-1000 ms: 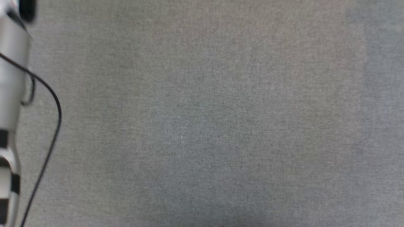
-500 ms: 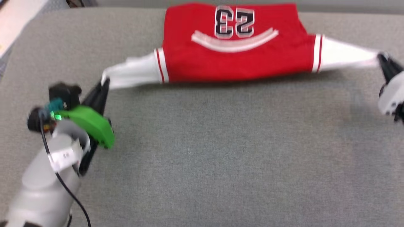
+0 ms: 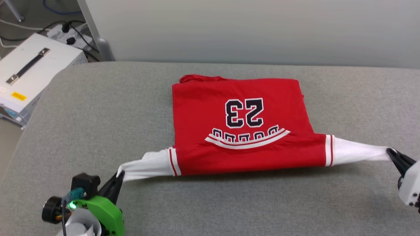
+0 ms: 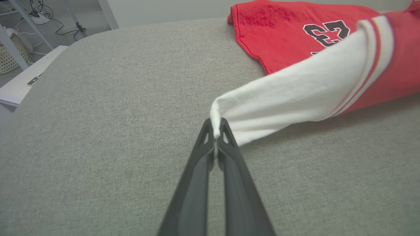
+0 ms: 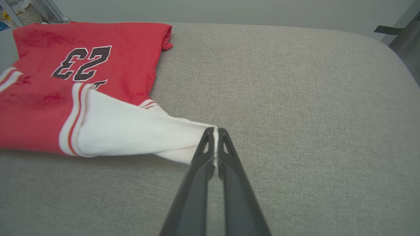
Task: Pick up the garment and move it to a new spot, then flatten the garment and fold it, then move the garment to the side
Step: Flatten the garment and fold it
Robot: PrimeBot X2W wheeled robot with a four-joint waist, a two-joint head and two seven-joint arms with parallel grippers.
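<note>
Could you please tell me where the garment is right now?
In the head view the garment lies midway across the grey surface, number side up, stretched between the left tool gripping one white sleeve and the right tool gripping the other.

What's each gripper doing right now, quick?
The left gripper: shut on the red jersey T-shirt, at its white sleeve tip.
The right gripper: shut on the other white sleeve tip.

A wide surface (image 3: 98, 108) covered in grey woven fabric is backed by a plain pale wall (image 3: 249, 29). At the left, a white case (image 3: 49, 64) with a black handle is set lower down, and what may be a power strip (image 3: 64, 31) with dark cables is laid on the floor (image 3: 26, 13) beyond.
</note>
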